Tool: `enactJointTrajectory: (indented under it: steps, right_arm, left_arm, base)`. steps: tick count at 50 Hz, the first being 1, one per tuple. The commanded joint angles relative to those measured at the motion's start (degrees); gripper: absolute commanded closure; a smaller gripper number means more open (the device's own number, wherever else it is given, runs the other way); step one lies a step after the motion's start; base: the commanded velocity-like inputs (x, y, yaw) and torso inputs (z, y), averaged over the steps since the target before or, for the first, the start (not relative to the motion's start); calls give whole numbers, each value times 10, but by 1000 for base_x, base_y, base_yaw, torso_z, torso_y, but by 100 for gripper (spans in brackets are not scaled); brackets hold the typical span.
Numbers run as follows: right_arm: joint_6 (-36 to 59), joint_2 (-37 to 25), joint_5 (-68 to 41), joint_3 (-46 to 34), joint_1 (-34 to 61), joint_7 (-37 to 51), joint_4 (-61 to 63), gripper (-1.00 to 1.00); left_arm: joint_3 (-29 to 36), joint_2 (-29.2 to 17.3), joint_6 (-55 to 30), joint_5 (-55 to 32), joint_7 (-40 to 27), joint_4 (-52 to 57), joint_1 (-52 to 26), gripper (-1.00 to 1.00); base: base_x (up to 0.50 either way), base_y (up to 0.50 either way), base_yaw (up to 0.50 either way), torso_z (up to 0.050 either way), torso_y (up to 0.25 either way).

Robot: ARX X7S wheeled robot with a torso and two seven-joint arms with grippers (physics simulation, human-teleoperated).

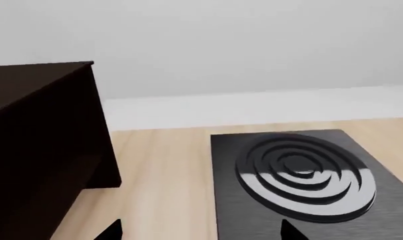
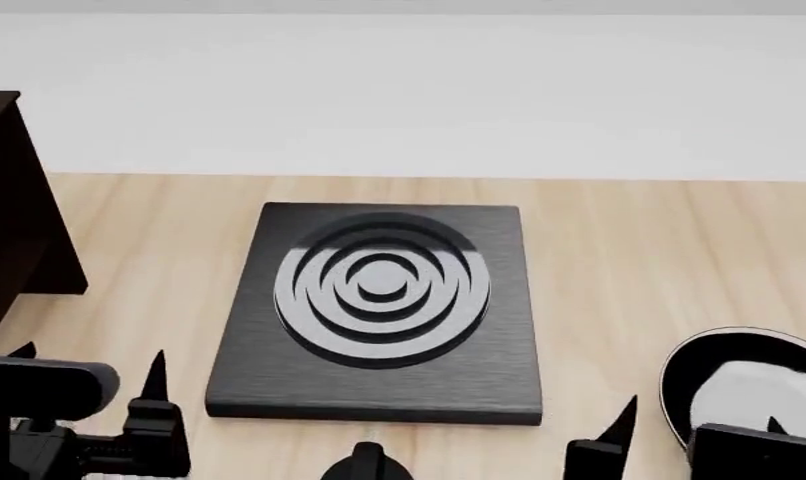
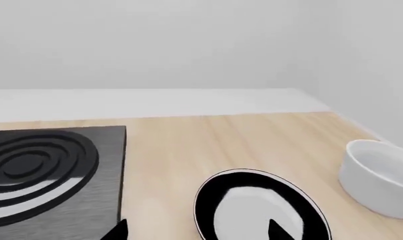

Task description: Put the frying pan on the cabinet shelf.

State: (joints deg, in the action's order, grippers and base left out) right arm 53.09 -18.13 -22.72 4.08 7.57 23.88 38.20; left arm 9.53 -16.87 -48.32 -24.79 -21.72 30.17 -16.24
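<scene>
The frying pan (image 3: 260,206) lies on the wooden counter (image 2: 643,260) to the right of the burner plate (image 2: 376,310), just ahead of the right gripper (image 3: 198,231), whose jaws are spread wide and hold nothing; the left gripper (image 1: 200,231) is likewise wide and empty, near the dark cabinet (image 1: 41,150) at the far left. The pan is probably best taken by its handle, which is not seen here, and kept level. No writing or brand can be read.
</scene>
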Motion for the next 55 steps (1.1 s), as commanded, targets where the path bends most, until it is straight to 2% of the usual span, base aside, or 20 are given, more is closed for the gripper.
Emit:
enactJointTrajectory:
  steps: [1, 4, 5, 8, 11, 13, 24, 35, 55]
  right_arm:
    - [87, -4, -31, 57, 20, 19, -6, -100]
    - [110, -12, -32, 62, 39, 23, -29, -100]
    - [111, -12, -33, 68, 46, 22, -42, -100]
    - [115, -12, -43, 74, 49, 11, -63, -100]
    - [93, -20, -22, 52, 49, 9, -105, -100]
    - [80, -7, -31, 62, 50, -1, -133, -100]
    - [3, 1, -18, 82, 25, -22, -233, -100]
    - [-12, 6, -29, 95, 20, -41, -286, -100]
    - [-38, -13, 15, 47, 6, -42, -359, -100]
  left_arm:
    - [8, 2, -74, -15, -3, -48, -90, -100]
    - [-9, 15, -70, -30, 5, -78, -95, -100]
    - [23, -1, -69, -15, 17, -84, -105, -100]
    - [31, -2, -55, -6, 23, -106, -114, -100]
    - [4, 8, -39, -14, 21, -130, -111, -100]
    - [17, 1, -33, -7, 26, -134, -107, -100]
    - [-2, 2, -23, -17, 26, -139, -96, -100]
    - [-9, -2, -26, -26, 21, -118, -85, -100]
    - [-9, -4, -16, -30, 21, -122, -76, -100]
  base:
    - [0, 0, 0, 0, 0]
    - [0, 0, 0, 0, 0]
    - [0, 0, 0, 0, 0]
    - [0, 0, 0, 0, 0]
    - [0, 0, 0, 0, 0]
    - [0, 0, 0, 0, 0]
    - [0, 0, 0, 0, 0]
    - [0, 0, 0, 0, 0]
    - [0, 0, 0, 0, 0]
